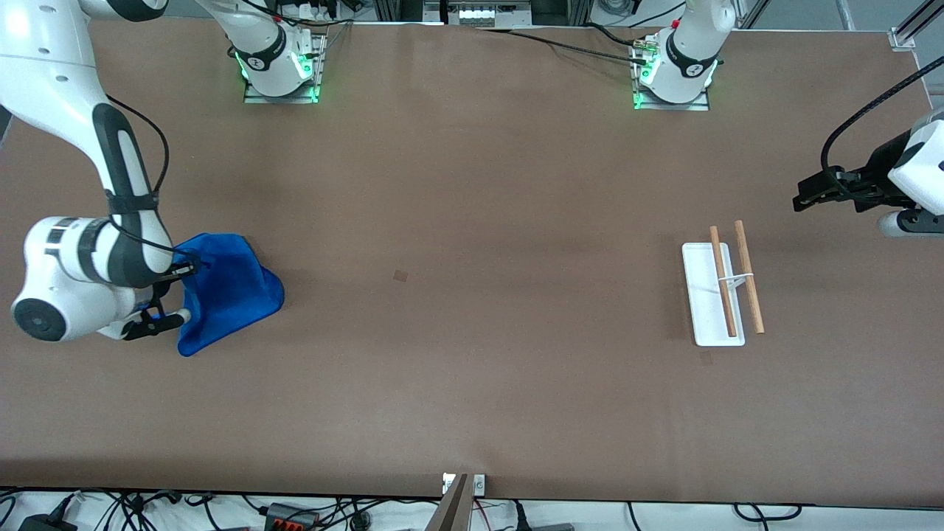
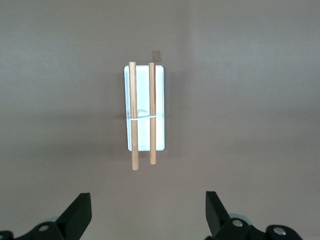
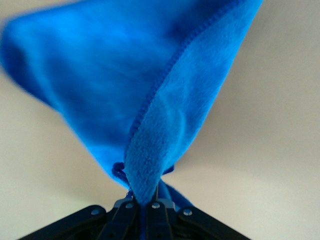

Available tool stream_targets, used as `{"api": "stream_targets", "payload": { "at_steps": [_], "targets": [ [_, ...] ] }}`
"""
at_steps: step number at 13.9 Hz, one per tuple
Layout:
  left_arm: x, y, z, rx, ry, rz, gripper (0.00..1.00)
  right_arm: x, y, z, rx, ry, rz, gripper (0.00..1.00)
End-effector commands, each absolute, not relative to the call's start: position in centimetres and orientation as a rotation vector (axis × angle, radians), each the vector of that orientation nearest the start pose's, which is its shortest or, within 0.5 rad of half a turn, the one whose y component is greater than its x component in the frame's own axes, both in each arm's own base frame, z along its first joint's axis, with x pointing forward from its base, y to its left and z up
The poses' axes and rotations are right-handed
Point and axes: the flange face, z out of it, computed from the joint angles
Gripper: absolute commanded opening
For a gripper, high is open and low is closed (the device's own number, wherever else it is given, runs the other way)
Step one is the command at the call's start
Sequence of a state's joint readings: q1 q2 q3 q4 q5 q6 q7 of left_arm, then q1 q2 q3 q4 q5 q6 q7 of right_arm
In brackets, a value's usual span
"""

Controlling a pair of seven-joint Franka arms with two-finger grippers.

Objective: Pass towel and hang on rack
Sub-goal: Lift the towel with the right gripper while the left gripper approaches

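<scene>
The blue towel (image 1: 228, 291) is being lifted off the table at the right arm's end, one fold pinched in the closed right gripper (image 1: 168, 295), a hold suited to lifting it for the pass. The rack (image 1: 719, 291) stands well apart at the left arm's end, where the left gripper (image 1: 807, 193) waits above the table near it, jaws wide apart to receive.

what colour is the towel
Blue; the towel shows best in the right wrist view.

I saw the brown table (image 1: 472, 332), a blue towel (image 1: 228, 291) held over it at the right arm's end, and the rack (image 1: 712, 295) toward the left arm's.
</scene>
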State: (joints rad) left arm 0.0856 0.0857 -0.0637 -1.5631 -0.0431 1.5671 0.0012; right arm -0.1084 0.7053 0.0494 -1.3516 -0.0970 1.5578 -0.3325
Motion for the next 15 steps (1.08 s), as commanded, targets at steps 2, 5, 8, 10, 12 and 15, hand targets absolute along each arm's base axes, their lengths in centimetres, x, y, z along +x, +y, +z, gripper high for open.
{"api": "stream_targets", "payload": {
  "at_steps": [2,5,8,10,12,15],
  "targets": [
    [58.2,1.1,58.3,-3.193,-0.009,0.125,1.00,69.3,0.6,38.7,-2.898,-0.516,0.587,0.00],
    [58.3,1.2,58.1,-3.198,-0.005,0.130,1.00,68.8,11.2,45.1,-2.871,-0.496,0.439,0.00],
    [58.4,1.0,58.0,-3.204,-0.005,0.135,1.00,66.3,23.0,49.5,-2.804,-0.422,0.324,0.00],
    [58.7,1.2,57.0,-3.208,0.001,0.164,1.00,64.4,29.4,53.1,-2.707,-0.425,0.185,0.00],
    [59.4,0.1,55.2,-3.221,0.028,0.216,1.00,62.9,33.7,56.2,-2.625,-0.365,0.083,0.00],
    [60.2,-1.6,51.6,-3.331,0.039,0.376,1.00,61.3,38.6,58.9,-2.495,-0.322,-0.033,0.00]
  ]
}}
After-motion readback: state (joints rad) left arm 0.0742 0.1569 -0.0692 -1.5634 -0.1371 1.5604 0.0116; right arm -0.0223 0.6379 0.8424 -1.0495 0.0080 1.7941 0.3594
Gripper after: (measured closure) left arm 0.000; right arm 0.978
